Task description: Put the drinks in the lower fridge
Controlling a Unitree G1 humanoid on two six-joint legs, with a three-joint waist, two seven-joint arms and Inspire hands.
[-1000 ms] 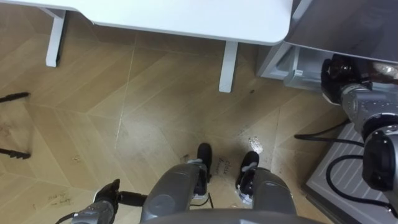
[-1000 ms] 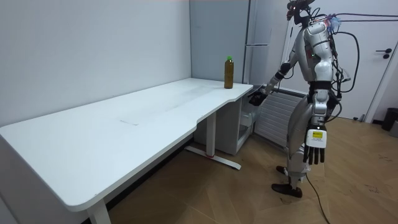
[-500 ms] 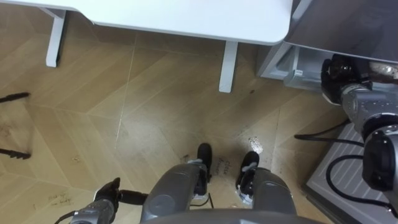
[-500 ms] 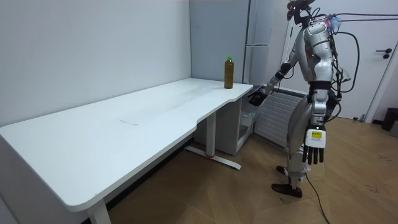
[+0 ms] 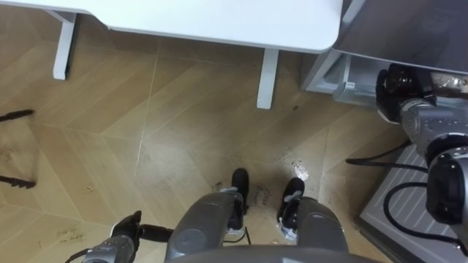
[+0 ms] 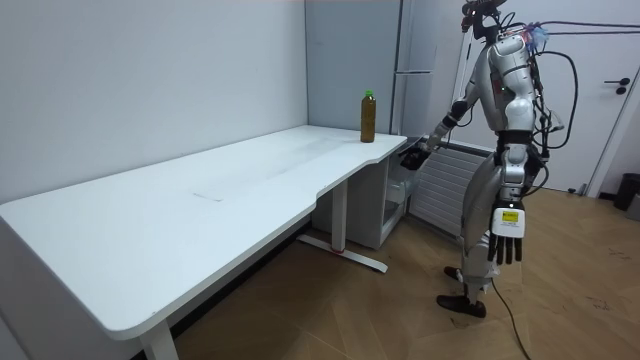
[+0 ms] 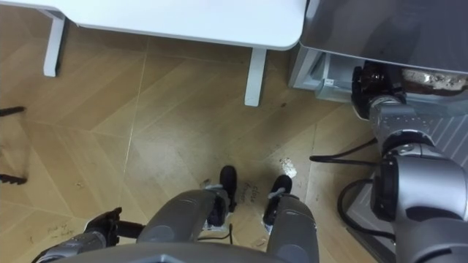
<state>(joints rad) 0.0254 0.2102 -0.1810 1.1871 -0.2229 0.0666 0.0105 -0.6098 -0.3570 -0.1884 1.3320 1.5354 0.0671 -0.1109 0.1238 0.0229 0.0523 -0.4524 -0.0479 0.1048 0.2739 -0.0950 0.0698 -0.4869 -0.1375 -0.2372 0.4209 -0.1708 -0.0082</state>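
Green-capped bottle, likely rigid and heavy, stands above and left of the right hand, whose grip I cannot tell; take it mid-body, while the left hand hangs open, empty.

Robot parked at the fridge end of the table

The bottle stands on the table near its far corner, and the fridge is right behind that end. The robot's on the floor just off that corner, right hand out at the fridge's low part, left hand down by its side.
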